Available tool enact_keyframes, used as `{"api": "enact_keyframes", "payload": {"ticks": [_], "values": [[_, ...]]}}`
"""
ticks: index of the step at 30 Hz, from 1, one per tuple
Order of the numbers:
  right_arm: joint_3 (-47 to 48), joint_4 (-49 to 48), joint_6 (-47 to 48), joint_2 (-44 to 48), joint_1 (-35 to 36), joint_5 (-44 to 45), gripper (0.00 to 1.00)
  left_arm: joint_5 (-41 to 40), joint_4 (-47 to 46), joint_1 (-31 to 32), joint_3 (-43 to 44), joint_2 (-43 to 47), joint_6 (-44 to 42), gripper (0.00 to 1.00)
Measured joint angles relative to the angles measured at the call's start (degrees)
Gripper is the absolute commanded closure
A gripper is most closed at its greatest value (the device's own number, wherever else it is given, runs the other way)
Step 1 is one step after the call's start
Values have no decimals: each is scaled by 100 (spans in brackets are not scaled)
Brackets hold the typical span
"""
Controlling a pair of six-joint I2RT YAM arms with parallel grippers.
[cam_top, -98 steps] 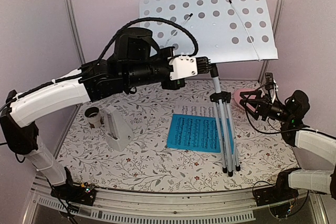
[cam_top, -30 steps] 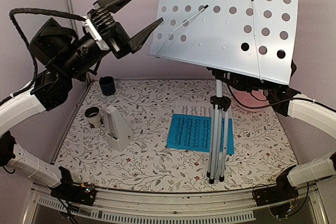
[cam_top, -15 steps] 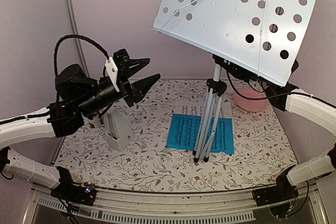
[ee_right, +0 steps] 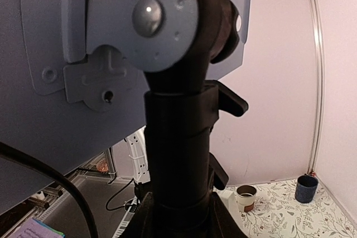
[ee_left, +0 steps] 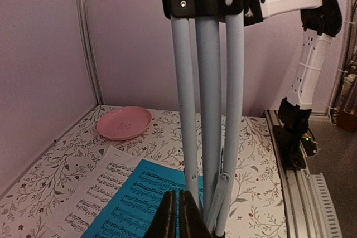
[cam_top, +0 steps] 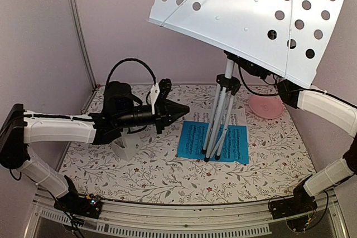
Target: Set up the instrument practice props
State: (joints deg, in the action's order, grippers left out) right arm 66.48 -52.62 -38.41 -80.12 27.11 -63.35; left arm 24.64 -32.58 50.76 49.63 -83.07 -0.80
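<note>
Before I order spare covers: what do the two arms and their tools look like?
Both arms wear white shells over black joints. The left arm has a black cable looping over its wrist and a white plate behind its black, pointed tool. The right arm carries a thin black cable.

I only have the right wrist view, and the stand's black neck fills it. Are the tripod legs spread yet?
Observer: No. The music stand's legs are bunched together, feet at the blue music sheet's near edge.
Operator: Where's the left end effector?
Observer: The left end effector is low and shut, its tip pointing at those legs, just short of them.
Operator: And the white sheet?
Observer: The white music sheet lies partly under the blue one.
</note>
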Motion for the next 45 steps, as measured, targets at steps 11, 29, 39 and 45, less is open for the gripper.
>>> {"api": "enact_keyframes", "payload": {"ticks": [11,29,39,45], "values": [[173,-57,39,-11,286,-337,100,221,-511,511,214,-887,428,100],[247,35,258,-140,608,-326,100,127,-723,704,728,-1412,588,85],[247,48,356,-140,654,-299,100,321,-675,726,833,-1547,529,67],[247,17,417,-140,671,-295,100,269,-573,748,922,-1596,511,58]]}}
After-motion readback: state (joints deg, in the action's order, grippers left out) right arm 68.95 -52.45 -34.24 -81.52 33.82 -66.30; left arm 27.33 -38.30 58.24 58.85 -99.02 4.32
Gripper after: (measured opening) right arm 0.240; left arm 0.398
